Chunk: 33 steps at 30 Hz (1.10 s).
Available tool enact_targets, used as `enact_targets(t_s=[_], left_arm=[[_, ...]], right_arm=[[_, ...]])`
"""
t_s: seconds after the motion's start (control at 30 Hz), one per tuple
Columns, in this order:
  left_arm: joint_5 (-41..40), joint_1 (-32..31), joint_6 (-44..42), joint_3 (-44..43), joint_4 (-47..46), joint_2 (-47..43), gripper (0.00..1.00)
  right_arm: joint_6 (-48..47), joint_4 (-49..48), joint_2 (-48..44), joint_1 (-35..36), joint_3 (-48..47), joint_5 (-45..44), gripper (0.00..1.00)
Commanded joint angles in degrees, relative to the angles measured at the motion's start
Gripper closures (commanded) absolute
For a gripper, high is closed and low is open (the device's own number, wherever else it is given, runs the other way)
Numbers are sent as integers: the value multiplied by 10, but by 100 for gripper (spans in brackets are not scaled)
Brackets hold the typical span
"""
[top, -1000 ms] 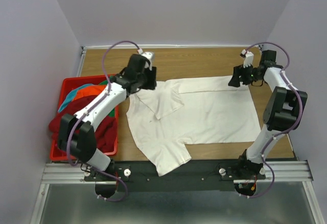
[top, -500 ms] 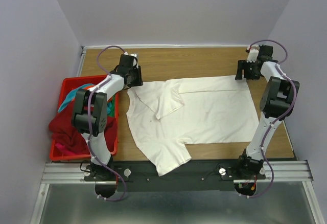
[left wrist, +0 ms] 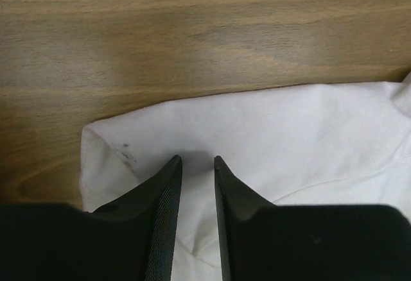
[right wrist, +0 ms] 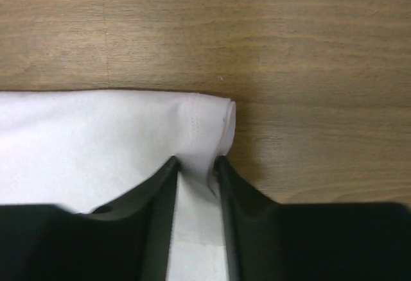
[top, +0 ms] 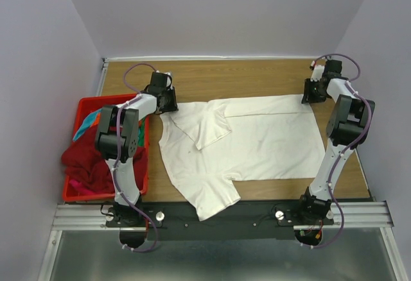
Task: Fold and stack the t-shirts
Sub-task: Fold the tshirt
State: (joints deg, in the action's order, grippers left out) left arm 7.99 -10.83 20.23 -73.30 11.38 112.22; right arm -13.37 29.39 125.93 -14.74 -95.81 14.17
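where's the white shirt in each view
top external: shirt spread over the middle of the table.
left wrist: shirt fills the lower right, a corner under the left claw.
right wrist: shirt lower left, hemmed corner at the right claw.
shared landmark: bare wood beyond the shirt's far edge.

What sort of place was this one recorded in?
Probably a lab test cell: plain lavender walls box in a wooden table, two arms are bolted to a metal rail, and a white t-shirt lies beside a red basket.
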Motion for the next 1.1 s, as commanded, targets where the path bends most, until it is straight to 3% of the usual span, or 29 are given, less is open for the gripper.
enact_targets(t_s=[0.0,0.07,0.2,0.43,0.73,0.83,0.87,0.93,0.97,1.07], left_arm=[[6,5,7,-18,-10,21,66],[4,6,7,-27,-6,27,66],[-4,10,5,-61,17,54,69],[2,23,8,-156,56,118,69],[26,30,8,-345,128,213,69],[33,30,8,-415,152,238,69],[35,30,6,-431,157,242,69],[40,31,0,-472,160,233,67],[40,30,-2,-479,158,223,66],[34,30,-22,-470,134,158,61]], right_arm=[[7,1,34,-3,-18,2,71],[7,2,40,-3,-30,2,87],[9,1,56,-3,-64,-7,99],[24,1,106,-2,-170,-25,100],[31,1,194,7,-326,-54,99],[37,1,213,14,-379,-65,88],[39,1,220,16,-389,-69,70],[37,0,220,19,-405,-73,54],[32,-1,216,21,-402,-74,41],[23,-11,176,24,-359,-74,28]])
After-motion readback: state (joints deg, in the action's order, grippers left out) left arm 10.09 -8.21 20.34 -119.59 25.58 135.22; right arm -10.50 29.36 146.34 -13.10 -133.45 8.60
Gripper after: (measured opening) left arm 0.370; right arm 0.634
